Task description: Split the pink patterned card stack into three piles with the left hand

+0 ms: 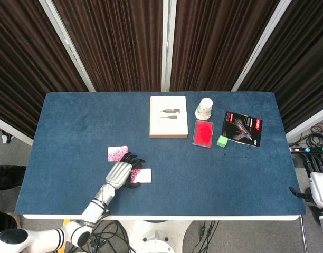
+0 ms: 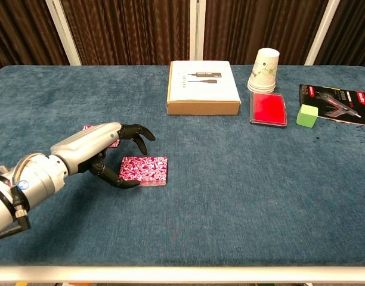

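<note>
The pink patterned card stack [image 2: 145, 171] lies flat on the blue table [image 2: 230, 196], left of centre; the head view shows it as a stack [image 1: 142, 175] covered by the hand only at its left edge. My left hand [image 2: 105, 152] hovers at its left edge, fingers spread and curved over it, with the thumb tip touching the near left corner. It grips nothing. A smaller pink pile [image 1: 117, 153] lies just behind the left hand [image 1: 121, 173], mostly hidden by it in the chest view. My right hand [image 1: 319, 191] shows only partly, off the table's right edge, and its fingers are unclear.
At the back stand a flat cardboard box [image 2: 203, 87], stacked paper cups [image 2: 265, 70], a red case [image 2: 268, 108], a green cube [image 2: 307, 115] and a black packaged tool [image 2: 337, 102]. The table's near edge runs just below the left forearm.
</note>
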Available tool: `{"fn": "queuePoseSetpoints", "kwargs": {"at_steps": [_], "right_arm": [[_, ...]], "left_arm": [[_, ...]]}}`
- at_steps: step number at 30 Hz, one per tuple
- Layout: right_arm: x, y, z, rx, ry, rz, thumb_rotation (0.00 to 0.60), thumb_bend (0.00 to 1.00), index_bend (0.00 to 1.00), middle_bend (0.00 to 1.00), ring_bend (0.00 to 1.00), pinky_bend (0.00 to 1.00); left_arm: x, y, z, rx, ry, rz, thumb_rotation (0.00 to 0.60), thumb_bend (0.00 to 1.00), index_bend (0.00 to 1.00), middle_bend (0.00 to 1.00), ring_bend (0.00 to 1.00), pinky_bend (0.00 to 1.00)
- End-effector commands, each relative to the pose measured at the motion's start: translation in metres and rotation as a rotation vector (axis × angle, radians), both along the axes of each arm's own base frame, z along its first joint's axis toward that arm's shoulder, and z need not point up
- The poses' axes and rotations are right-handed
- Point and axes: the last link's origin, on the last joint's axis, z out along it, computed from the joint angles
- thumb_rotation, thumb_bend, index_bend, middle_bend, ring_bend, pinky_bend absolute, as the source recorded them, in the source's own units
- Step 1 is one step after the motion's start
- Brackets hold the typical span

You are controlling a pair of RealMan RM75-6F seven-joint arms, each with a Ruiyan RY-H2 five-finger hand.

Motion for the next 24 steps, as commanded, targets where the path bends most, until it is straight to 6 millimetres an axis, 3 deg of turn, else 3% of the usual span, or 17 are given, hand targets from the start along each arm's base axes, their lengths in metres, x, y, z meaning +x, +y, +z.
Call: {"fn": "queuePoseSetpoints", "kwargs": {"at_steps": [1, 24], "right_arm": [[0.0001, 0.0, 0.0, 0.001, 0.0, 0.0, 0.6, 0.09, 0.0, 0.0, 0.0, 0.0], [0.0004, 0.0015, 0.0008, 0.0, 0.003, -0.003, 0.6, 0.09, 0.0, 0.0, 0.0, 0.0]], "left_arm": [[-0.0005, -0.0002, -0.0007, -0.003, 0.003, 0.001, 0.6, 0.18, 0.21, 0.32, 0.1, 0.05], [-0.0026, 0.0002, -0.0023, -0.005, 0.002, 0.01, 0.6, 0.18, 0.21, 0.33, 0.1, 0.06]]}}
